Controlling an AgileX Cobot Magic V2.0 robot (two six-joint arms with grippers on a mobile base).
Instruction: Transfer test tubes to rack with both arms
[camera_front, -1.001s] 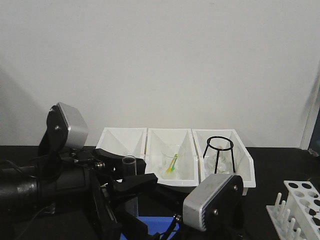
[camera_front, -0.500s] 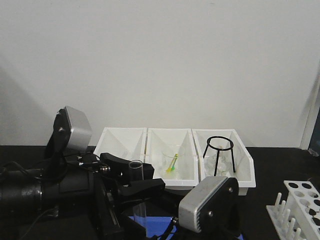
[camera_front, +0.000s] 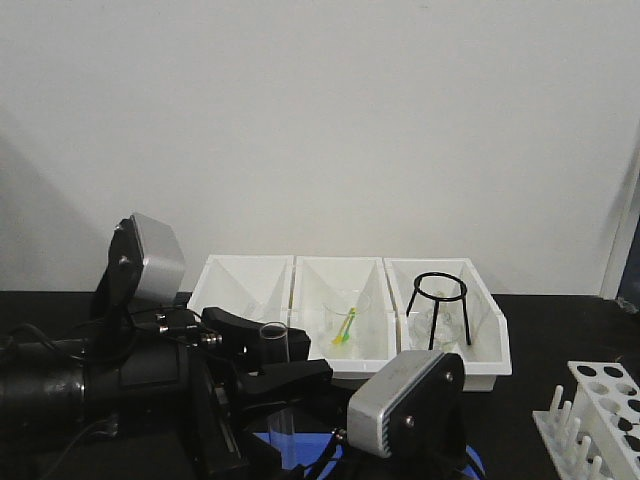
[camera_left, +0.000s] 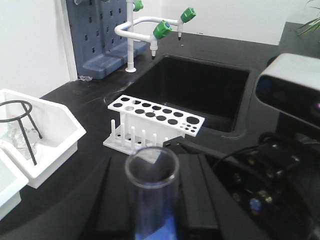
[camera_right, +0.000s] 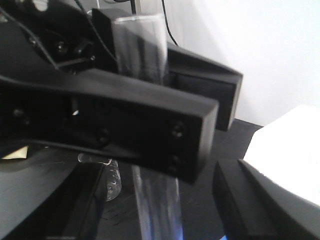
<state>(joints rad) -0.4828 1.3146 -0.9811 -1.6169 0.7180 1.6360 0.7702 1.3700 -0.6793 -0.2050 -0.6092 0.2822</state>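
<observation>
My left jaws clench 1 tube upright; my right jaws stand spread around its lower end. Handover, I judge: right must close, left release, then the rack.

The left arm reaches in low from the left, wrist level. The left gripper is clamped on an upright tube. The right arm sits low at centre. The right gripper is spread wide, fingers flanking the tube's lower length, clear of it.
</observation>
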